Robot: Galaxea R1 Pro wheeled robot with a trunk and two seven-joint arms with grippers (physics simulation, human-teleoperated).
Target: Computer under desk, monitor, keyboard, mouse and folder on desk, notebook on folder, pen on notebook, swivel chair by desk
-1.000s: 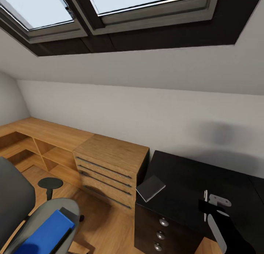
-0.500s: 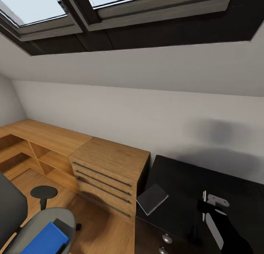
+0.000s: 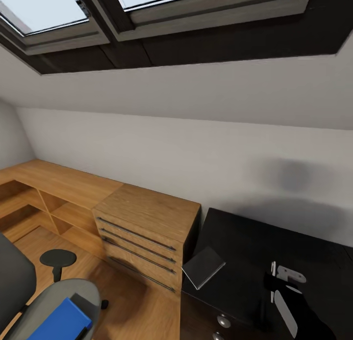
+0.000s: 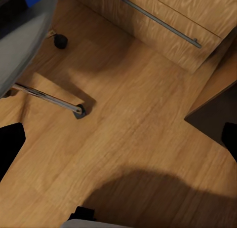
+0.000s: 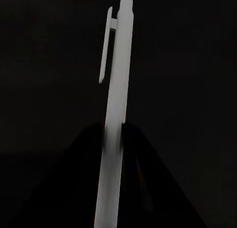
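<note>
A: What sits around the black tabletop [image 3: 255, 242]?
B: A light wooden drawer cabinet [image 3: 147, 222] stands against its left end. The grey notebook [image 3: 203, 266] lies at the tabletop's front-left corner, overhanging the edge.

A: And the right tool [image 3: 274, 280]?
B: Above the tabletop's front part, pinching the pale pen [image 5: 116, 114].

A: The left tool?
B: Cannot tell; its camera looks down on wooden floor [image 4: 128, 139].

A: The folder [image 3: 61, 323]?
B: On the swivel chair [image 3: 34, 300], well apart, under a sloped wall with skylights [image 3: 44, 9].
</note>
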